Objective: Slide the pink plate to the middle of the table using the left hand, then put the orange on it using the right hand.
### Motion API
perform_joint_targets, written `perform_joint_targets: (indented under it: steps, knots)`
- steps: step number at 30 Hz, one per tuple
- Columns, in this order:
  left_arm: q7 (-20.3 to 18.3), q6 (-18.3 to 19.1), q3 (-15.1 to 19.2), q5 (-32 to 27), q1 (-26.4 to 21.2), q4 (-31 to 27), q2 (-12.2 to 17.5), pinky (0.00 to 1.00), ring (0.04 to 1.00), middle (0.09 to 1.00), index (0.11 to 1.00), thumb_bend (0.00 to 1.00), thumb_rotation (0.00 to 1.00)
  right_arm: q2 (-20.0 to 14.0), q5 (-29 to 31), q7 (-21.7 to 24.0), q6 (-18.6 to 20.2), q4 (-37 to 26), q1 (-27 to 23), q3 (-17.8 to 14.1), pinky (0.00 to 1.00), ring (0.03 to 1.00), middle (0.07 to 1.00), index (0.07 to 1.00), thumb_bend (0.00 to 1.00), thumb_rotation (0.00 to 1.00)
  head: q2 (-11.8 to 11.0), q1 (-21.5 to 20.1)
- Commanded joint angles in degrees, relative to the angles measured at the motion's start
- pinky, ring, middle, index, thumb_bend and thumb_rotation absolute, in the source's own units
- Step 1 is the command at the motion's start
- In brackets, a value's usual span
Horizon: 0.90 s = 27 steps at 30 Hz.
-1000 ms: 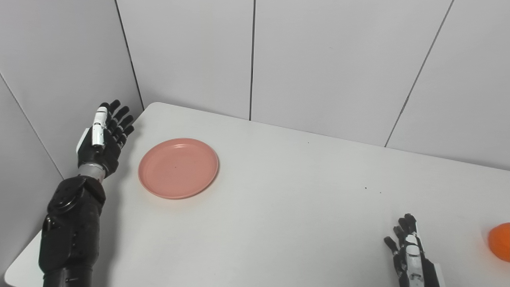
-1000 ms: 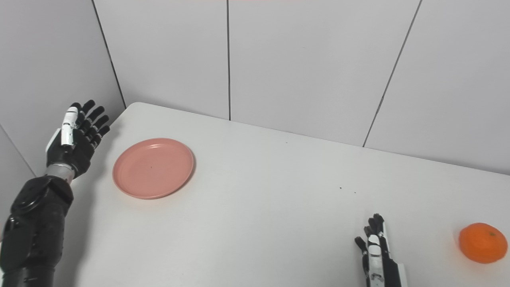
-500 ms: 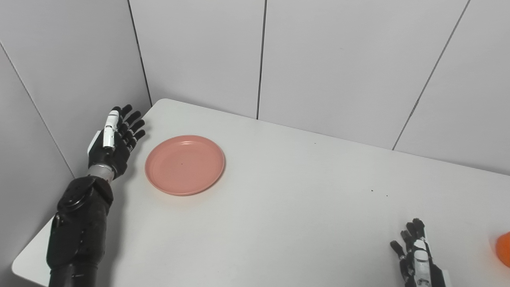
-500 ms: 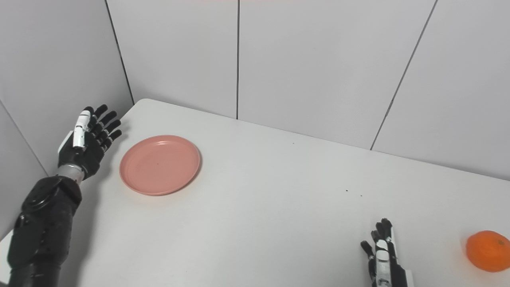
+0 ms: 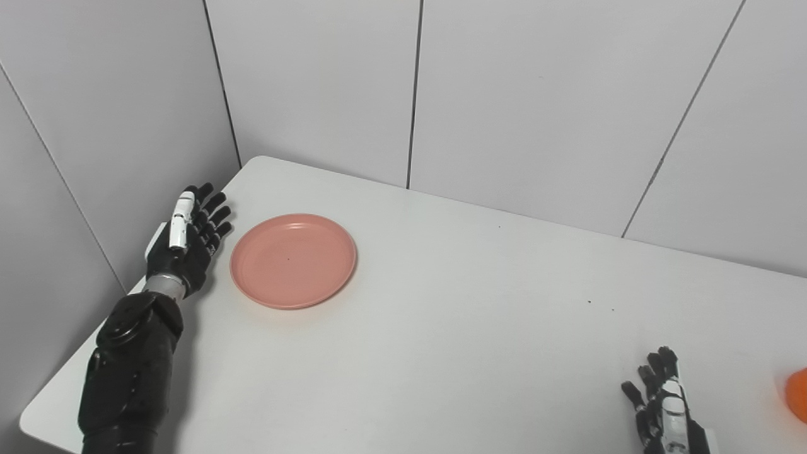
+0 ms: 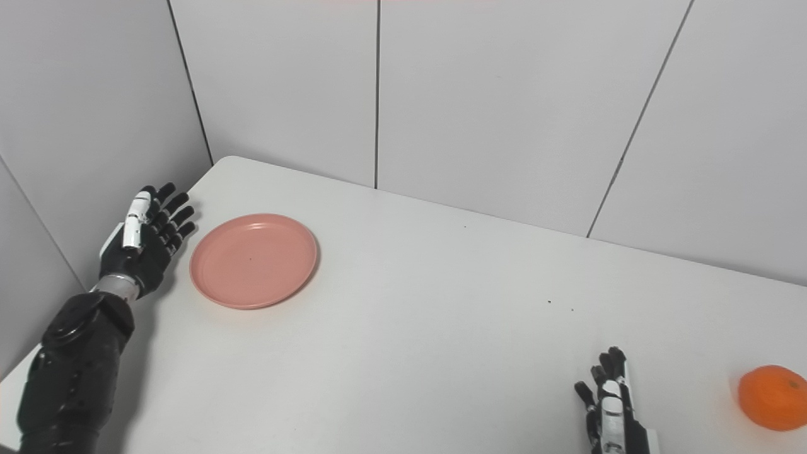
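Note:
A round pink plate (image 5: 293, 260) lies flat on the white table (image 5: 454, 328), toward its far left corner. Just left of the plate stands my left hand (image 5: 187, 243), open with fingers spread and pointing away, a small gap between it and the plate's rim. An orange (image 6: 773, 398) rests near the table's right edge, cut off at the picture's border in the left eye view. Low at the bottom right, my right hand (image 6: 607, 408) is open, fingers up, holding nothing, well left of the orange.
Grey wall panels (image 5: 536, 94) enclose the table at the back and on the left, close behind my left hand. A few small dark specks (image 5: 589, 301) mark the tabletop right of centre.
My left hand has come down and moved right, closer to the plate's left rim. The camera shifted during the first half second. Plate, orange and right hand stay put.

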Motion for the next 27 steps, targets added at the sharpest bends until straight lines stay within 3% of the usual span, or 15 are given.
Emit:
perform_joint_targets:
  steps: [1, 16, 27]
  knots:
    - [-0.69, -2.45, 0.12, -0.56, -0.79, -0.72, 0.57, 0.98, 0.956, 0.956, 0.943, 0.26, 1.0, -0.31, 0.09, 0.34, 0.34, -2.07, -0.59, -0.26, 1.0, 1.0, 1.0, 1.0, 0.15, 1.0, 0.04, 0.04]
    - [-3.18, -8.6, -3.19, 1.85, -0.78, 5.62, 0.57, 0.97, 0.956, 0.953, 0.939, 0.31, 1.0, -0.46, -0.11, 0.45, -0.28, -1.89, -0.66, -0.1, 1.0, 1.0, 1.0, 1.0, 0.14, 1.0, 0.27, 0.0]
    - [-3.35, -8.33, -4.55, 1.41, -0.77, 5.95, -0.08, 0.95, 0.931, 0.928, 0.908, 0.36, 1.0, -0.54, -0.1, 0.43, -0.68, -1.43, -0.74, -0.18, 1.0, 1.0, 1.0, 1.0, 0.15, 1.0, 0.5, -0.08]
